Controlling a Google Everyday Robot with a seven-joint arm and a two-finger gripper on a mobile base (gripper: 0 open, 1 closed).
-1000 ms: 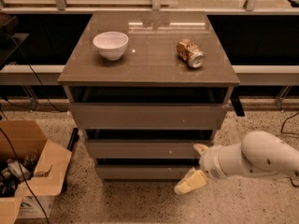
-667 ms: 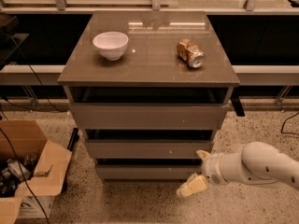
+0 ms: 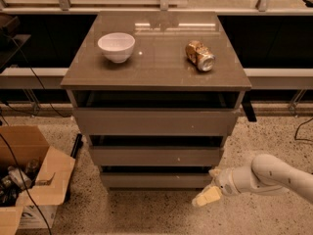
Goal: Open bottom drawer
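The bottom drawer (image 3: pixel 154 180) is the lowest, thinnest front of the grey-brown cabinet (image 3: pixel 156 80), just above the floor. Its front sits about flush with the drawers above, with a dark gap over it. My gripper (image 3: pixel 210 185) is at the drawer's right end, low near the floor, on a white arm reaching in from the right. Its fingers are apart: one fingertip (image 3: pixel 214 172) is at the drawer's top right corner, and the other, cream-coloured one (image 3: pixel 206 197) is below the front. It holds nothing.
A white bowl (image 3: pixel 116 46) and a crushed can (image 3: pixel 200 56) lie on the cabinet top. An open cardboard box (image 3: pixel 27 177) with clutter stands on the speckled floor at the left. Cables run along the left. A dark bench runs behind the cabinet.
The arm has sunk lower and drawn back to the right. The gripper has shifted slightly right and down at the bottom drawer's right end. The drawer has not moved.
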